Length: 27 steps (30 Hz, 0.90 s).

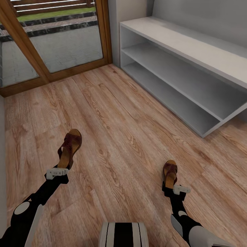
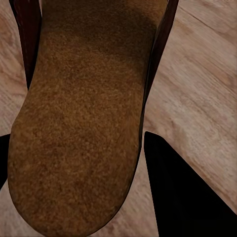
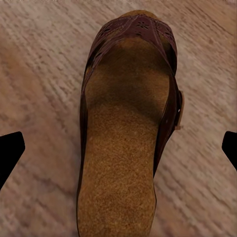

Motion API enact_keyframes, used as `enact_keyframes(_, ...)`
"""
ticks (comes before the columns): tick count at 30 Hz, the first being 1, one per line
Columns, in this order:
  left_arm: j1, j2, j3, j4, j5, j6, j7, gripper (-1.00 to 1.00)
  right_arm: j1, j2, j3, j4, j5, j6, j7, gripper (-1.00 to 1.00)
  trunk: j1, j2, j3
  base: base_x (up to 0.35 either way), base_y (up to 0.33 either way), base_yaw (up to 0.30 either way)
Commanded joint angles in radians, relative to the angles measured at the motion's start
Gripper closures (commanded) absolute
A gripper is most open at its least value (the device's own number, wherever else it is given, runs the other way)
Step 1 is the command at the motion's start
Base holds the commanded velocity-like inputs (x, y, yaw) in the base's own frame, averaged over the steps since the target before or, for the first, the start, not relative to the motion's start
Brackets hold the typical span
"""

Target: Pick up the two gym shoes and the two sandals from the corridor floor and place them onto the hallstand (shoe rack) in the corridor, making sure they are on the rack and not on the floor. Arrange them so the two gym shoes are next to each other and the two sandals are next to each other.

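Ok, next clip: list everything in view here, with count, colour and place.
sandals: 2, dark brown with tan footbed, one at the left gripper, one at the right gripper; whether held or resting on the floor is unclear
shoe rack: 1, white-grey, right of the view, tiers bare
floor: light brown wood planks
glass door: brown frame, far left, paving and grass outside
left gripper: at its sandal's heel
right gripper: at the other sandal's heel, fingers either side

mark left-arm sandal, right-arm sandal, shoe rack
left-arm sandal [image 1: 70,146]: head view, on its strap.
right-arm sandal [image 1: 170,170]: head view, on its strap.
shoe rack [image 1: 192,46]: head view, on its flat top.
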Motion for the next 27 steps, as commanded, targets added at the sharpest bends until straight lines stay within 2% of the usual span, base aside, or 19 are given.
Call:
enact_keyframes(1, 0.0, 0.0, 0.0, 0.0, -0.003, -0.001, 0.0, 1.0, 0.0, 0.0, 0.0, 0.0, 0.0, -0.002, 0.0, -1.0, 0.0, 0.0, 0.0, 0.0, 0.0, 0.0)
enact_keyframes(11, 0.0, 0.0, 0.0, -0.002, -0.003, 0.001, 0.0, 1.0, 0.005, 0.0, 0.0, 0.0, -0.001, -0.037, 0.0, -1.0, 0.0, 0.0, 0.0, 0.0, 0.0, 0.0)
enact_keyframes(18, 0.0, 0.0, 0.0, -0.002, -0.003, 0.005, 0.0, 1.0, 0.007, 0.0, 0.0, 0.001, -0.001, -0.049, 0.0, -1.0, 0.003, -0.002, -0.027, 0.0, 0.0, 0.0)
enact_keyframes(27, 0.0, 0.0, 0.0, -0.003, -0.003, 0.007, 0.0, 1.0, 0.007, 0.0, 0.0, 0.001, -0.001, -0.055, 0.0, -1.0, 0.003, -0.002, -0.027, 0.0, 0.0, 0.0)
